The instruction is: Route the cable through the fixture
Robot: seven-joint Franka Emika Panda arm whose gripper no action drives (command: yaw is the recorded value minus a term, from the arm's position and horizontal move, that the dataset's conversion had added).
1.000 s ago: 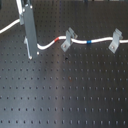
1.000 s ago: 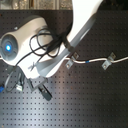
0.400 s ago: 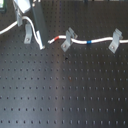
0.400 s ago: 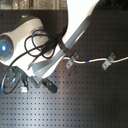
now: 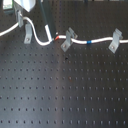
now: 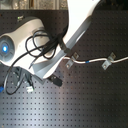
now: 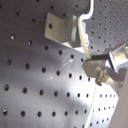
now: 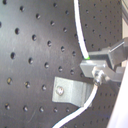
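Overall, the black perforated worktop (image 5: 65,95) fills both exterior views, and my white arm (image 6: 82,22) crosses the upper middle of the second exterior view. The cable (image 5: 100,41) lies along the far part of the worktop: in the first exterior view it enters at the first exterior view's left, curves past the fixture (image 5: 27,35), dips, then runs through two tilted grey clips, the nearer clip (image 5: 67,39) and the farther clip (image 5: 115,40), with its red band (image 5: 60,37) just before the nearer clip and its blue band (image 5: 89,42) between the two. The fixture stands upright at the first exterior view's upper left, with the cable passing just beside it; whether the cable sits inside it cannot be determined. My gripper (image 7: 92,67) is clenched on the cable close to the fixture (image 7: 59,27) in the first wrist view, and the second wrist view shows the same grasp beside the bracket (image 8: 74,91).
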